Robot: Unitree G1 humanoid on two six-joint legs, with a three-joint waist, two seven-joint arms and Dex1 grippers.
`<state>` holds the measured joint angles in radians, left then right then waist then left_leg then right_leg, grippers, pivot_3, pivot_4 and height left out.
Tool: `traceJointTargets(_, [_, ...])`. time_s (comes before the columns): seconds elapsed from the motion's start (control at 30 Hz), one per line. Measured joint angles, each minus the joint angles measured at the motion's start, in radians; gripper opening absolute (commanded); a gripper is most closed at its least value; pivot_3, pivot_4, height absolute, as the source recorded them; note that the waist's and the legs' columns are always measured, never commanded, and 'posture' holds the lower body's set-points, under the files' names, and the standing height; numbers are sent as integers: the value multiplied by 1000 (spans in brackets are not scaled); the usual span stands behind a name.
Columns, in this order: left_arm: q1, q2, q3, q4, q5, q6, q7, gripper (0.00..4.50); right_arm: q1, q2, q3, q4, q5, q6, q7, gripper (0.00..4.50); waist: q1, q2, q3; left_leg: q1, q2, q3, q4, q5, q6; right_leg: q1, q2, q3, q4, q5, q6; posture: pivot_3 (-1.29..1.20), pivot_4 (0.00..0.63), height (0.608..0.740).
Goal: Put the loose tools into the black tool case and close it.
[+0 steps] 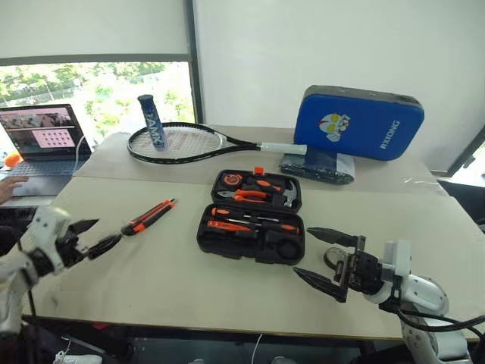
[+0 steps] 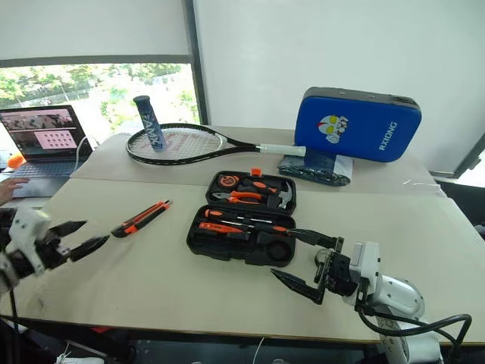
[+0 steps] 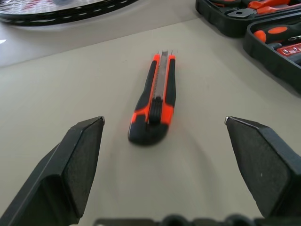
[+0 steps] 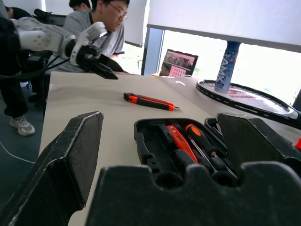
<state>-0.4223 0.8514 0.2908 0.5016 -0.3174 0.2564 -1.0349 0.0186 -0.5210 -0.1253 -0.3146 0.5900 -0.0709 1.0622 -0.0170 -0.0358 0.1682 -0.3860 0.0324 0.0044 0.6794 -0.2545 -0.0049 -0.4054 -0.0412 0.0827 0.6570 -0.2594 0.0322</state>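
Note:
The black tool case [image 1: 227, 241] lies open at the table's middle, its lid flat behind it with the orange latch [image 1: 258, 171] at the far edge. Two screwdrivers [image 1: 254, 226] with orange-and-black handles and a slim orange one rest in the near half. An orange-black utility knife [image 1: 149, 216] lies loose on the table left of the case. My left gripper [image 1: 110, 229] is open just short of the knife's [image 3: 153, 101] near end, not touching it. My right gripper [image 1: 301, 249] hangs open and empty off the case's near right corner.
A tennis racket [image 1: 182, 142], a blue tube [image 1: 151, 123] and a blue pad [image 1: 356, 123] sit on the far table. A laptop [image 1: 42, 140] and a person's hand [image 1: 9, 186] are at the far left. A person [image 4: 101, 23] sits beyond the left arm.

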Motion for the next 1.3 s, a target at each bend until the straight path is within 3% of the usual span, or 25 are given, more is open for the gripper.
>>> traceJointTargets(0.2, [-352, -46, -197, 401, 174, -122, -47, 4434, 28, -3, -4, -31, -8, 10, -38, 4500, 0, 0, 0, -4, 0, -2, 0, -1, 1, -3, 0, -2, -1, 0, 0, 0, 150, 740])
traceJointTargets(0.3, [-448, -85, -259, 550, 247, -157, -24, 4434, 47, -3, -4, -53, -11, 13, -49, 4500, -2, -1, 0, -5, 0, -2, 0, -1, 1, -3, 0, -2, -1, 0, 0, 0, 150, 740])
traceJointTargets(0.33, [-476, -95, -275, 597, 271, -163, -16, 3910, 55, -3, -4, -61, -12, 14, -59, 4500, -3, -1, 0, -5, 0, -2, 0, -1, 1, -3, 0, -2, -1, 0, 0, 0, 150, 740])
traceJointTargets(0.37, [-488, -98, -287, 622, 286, -164, -15, 3817, 59, -3, -3, -68, -14, 15, -64, 4500, -4, -1, 0, -5, 0, -2, 0, -1, 1, -3, 0, -2, -1, 0, 0, 0, 150, 740])
traceJointTargets(0.43, [-508, -105, -304, 663, 314, -166, -19, 3037, 67, -4, -5, -73, -15, 16, -73, 4500, -5, -1, 0, -5, 0, -2, 0, -1, 1, -3, 0, -2, 0, 0, 0, 0, 150, 740])
traceJointTargets(0.5, [-521, -106, -312, 681, 329, -168, -20, 2587, 68, -5, -7, -77, -15, 16, -80, 4500, -4, -1, 0, -5, 0, -2, 1, -1, 1, -3, 0, -2, 0, 0, 0, 0, 150, 740])
traceJointTargets(0.53, [-527, -106, -313, 690, 335, -167, -29, 2032, 68, -9, -7, -80, -15, 16, -82, 4500, -4, -1, 0, -5, 0, -2, 1, -1, 1, -2, 0, -2, 0, 0, 0, 0, 150, 740])
traceJointTargets(0.57, [-527, -106, -312, 691, 337, -168, -35, 1788, 69, -11, -9, -82, -15, 16, -83, 4500, -3, -1, 0, -4, 0, -2, 1, -1, 1, -2, 0, -2, 0, 0, 0, 0, 150, 740])
traceJointTargets(0.67, [-519, -112, -281, 691, 310, -226, -99, 1701, 78, -16, -18, -89, -15, 16, -84, 4500, 0, -1, 0, -5, 0, -3, 1, -1, 1, -2, 0, -3, 0, 0, 0, 0, 150, 740])
traceJointTargets(0.87, [-513, -155, -215, 512, 159, -302, -399, 1701, 103, -27, -33, -90, -15, 16, -82, 4500, 8, -1, 1, -9, -1, -5, 2, -1, 0, -3, -1, -6, -1, 0, 0, 0, 150, 740])
traceJointTargets(1.0, [-471, -189, -331, 183, 121, -231, -550, 1701, 116, -44, -48, -90, -14, 16, -76, 4500, 7, -1, 1, -8, -1, -5, 2, -1, 0, -2, -2, -5, -1, 0, 0, 0, 150, 740])
traceJointTargets(1.13, [-440, -237, -469, 11, 154, -205, -569, 1701, 143, -61, -57, -91, -15, 16, -61, 4500, 0, -1, 1, -7, -1, -5, 2, 0, 1, -2, -1, -5, 0, 0, 0, 0, 150, 740])
traceJointTargets(1.3, [-441, -288, -552, -15, 238, -223, -507, 1701, 176, -65, -70, -92, -15, 16, -61, 4500, -5, 0, 1, -5, -1, -5, 2, 0, 1, 0, 0, -3, 0, 0, 0, 0, 150, 740])
